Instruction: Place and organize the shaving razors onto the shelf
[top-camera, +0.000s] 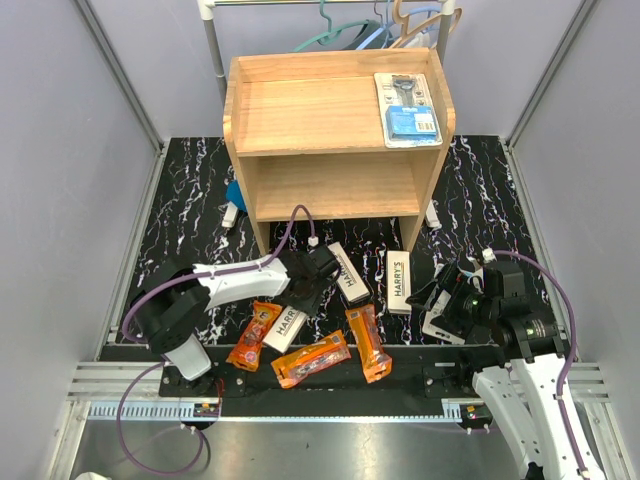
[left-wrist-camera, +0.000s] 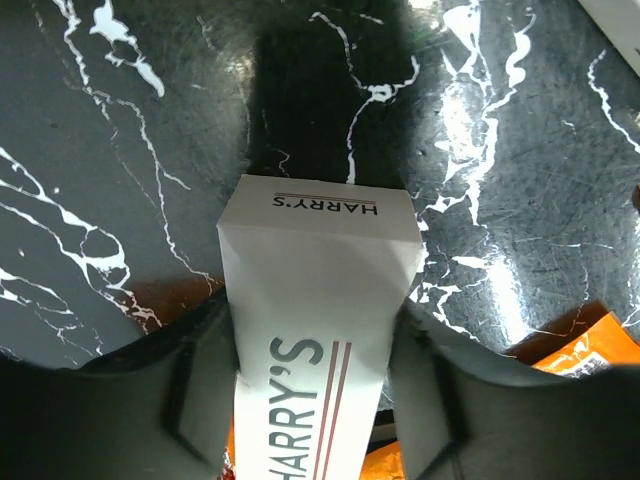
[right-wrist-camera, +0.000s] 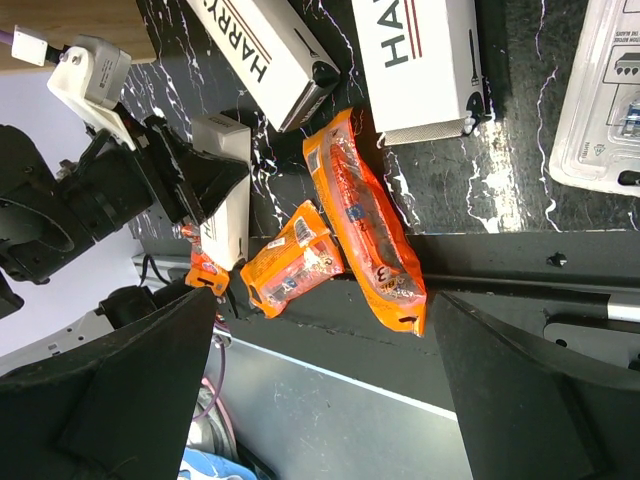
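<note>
The wooden shelf (top-camera: 300, 110) stands at the back, with one blister pack (top-camera: 408, 108) on its top. My left gripper (left-wrist-camera: 315, 400) is shut on a white Harry's box (left-wrist-camera: 315, 300), and its fingers (left-wrist-camera: 190, 400) press both long sides. In the top view that box (top-camera: 285, 328) lies low over the marble mat. Two more Harry's boxes (top-camera: 348, 272) (top-camera: 398, 281) lie in front of the shelf. Three orange packets (top-camera: 254, 336) (top-camera: 311, 359) (top-camera: 367, 342) lie near the front edge. My right gripper (right-wrist-camera: 320, 330) is open and holds nothing. It hovers by a second blister pack (right-wrist-camera: 610, 90).
A metal clothes rail with hangers (top-camera: 400, 25) stands behind the shelf. A blue object (top-camera: 235, 192) and a white plug (top-camera: 230, 215) lie at the shelf's left foot, and another white plug (top-camera: 432, 215) at its right foot. Grey walls close in both sides.
</note>
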